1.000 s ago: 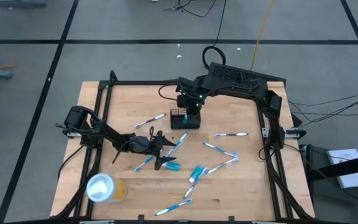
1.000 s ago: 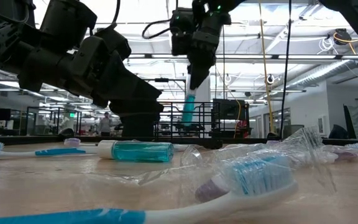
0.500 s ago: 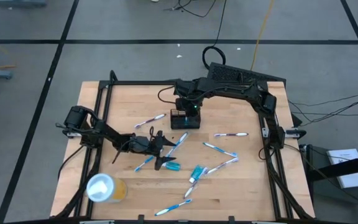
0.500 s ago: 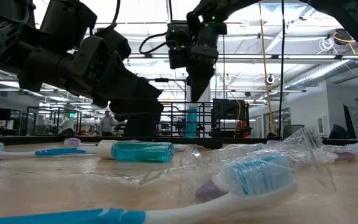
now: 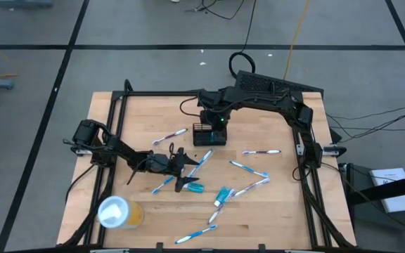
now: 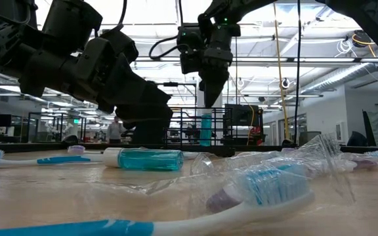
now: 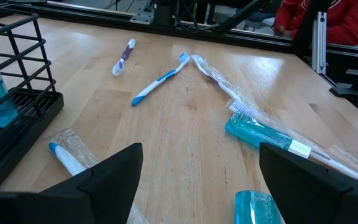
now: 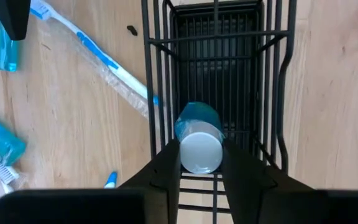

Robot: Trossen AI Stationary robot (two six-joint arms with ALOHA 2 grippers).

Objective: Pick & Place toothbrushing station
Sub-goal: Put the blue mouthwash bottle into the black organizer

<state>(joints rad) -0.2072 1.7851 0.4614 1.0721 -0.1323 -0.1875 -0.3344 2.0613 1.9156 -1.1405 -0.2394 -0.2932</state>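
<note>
The toothbrushing station, a black wire-mesh holder [image 5: 209, 133] [image 8: 229, 68], stands on the wooden table toward the far middle. My right gripper [image 8: 201, 163] [image 6: 210, 98] hangs over it, pointing steeply down, shut on a teal bottle [image 6: 205, 128] with a white cap that stands inside the holder. My left gripper [image 5: 185, 171] [image 7: 197, 186] waits low over the table's middle, open, with bare wood between its fingers. A wrapped toothbrush [image 7: 67, 155] and a second teal bottle [image 7: 257, 208] lie close by it. My right gripper pinches the bottle's white-capped top end [image 8: 201, 152] between its two fingers. The fingers come from above, pointing down. The bottle stands about upright below them, its teal body [image 8: 194, 119] down inside a compartment of the holder. Whether its bottom rests on the holder's floor, I cannot tell.
Several toothbrushes, some in clear wrappers [image 5: 255, 152] [image 5: 195, 235], and teal bottles [image 5: 221, 195] lie scattered over the table's middle and near side. A yellow cup with a white lid [image 5: 118, 212] stands near the left front corner. A person in red [image 7: 328, 25] is beyond the table.
My right gripper has sunk a little and tipped more upright over the holder. The teal bottle, which hung tilted with its upper part above the holder's rim, now stands lower and upright inside the holder.
</note>
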